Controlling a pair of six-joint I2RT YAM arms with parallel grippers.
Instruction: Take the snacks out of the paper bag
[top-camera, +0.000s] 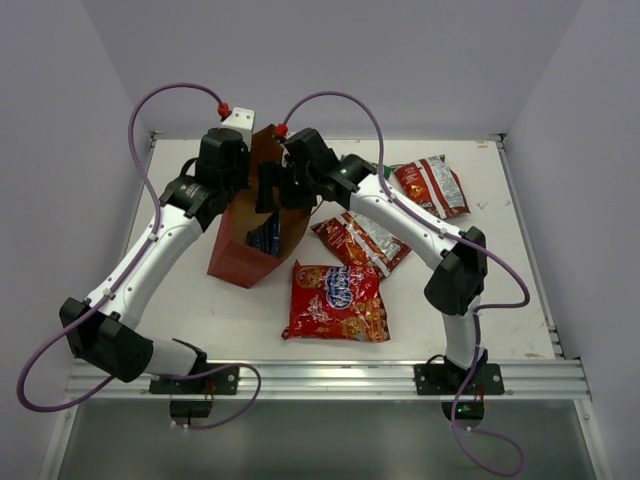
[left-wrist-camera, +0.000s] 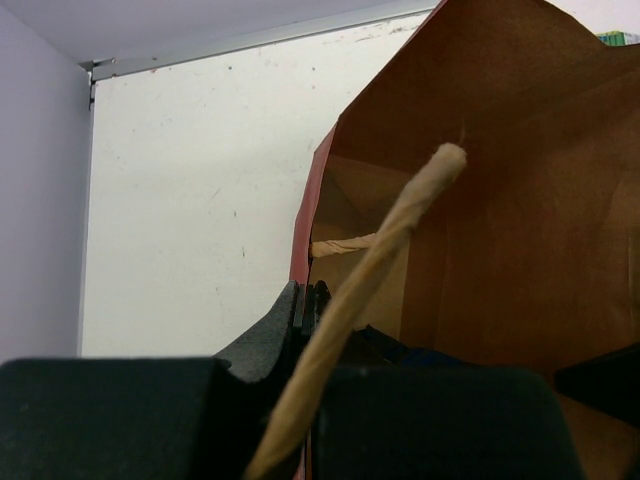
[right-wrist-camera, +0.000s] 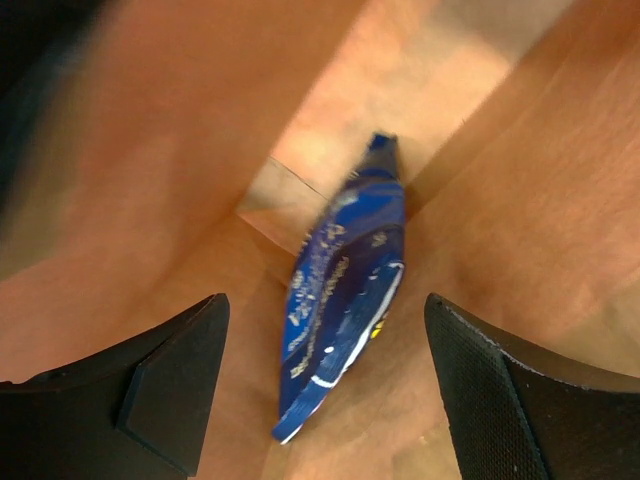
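Paper bag (top-camera: 240, 255), reddish-brown, standing left of centre; blue packet (top-camera: 265, 236) inside; large red cookie bag (top-camera: 337, 302) flat on table (top-camera: 500, 300); red chip bag (top-camera: 362, 242) beside the paper bag; second red chip bag (top-camera: 431, 186) far right.

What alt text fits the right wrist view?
A blue snack packet stands on edge at the bottom of the paper bag, framed by the open jaws of the right gripper. The jaws flank the packet without touching it; the picture is slightly blurred.
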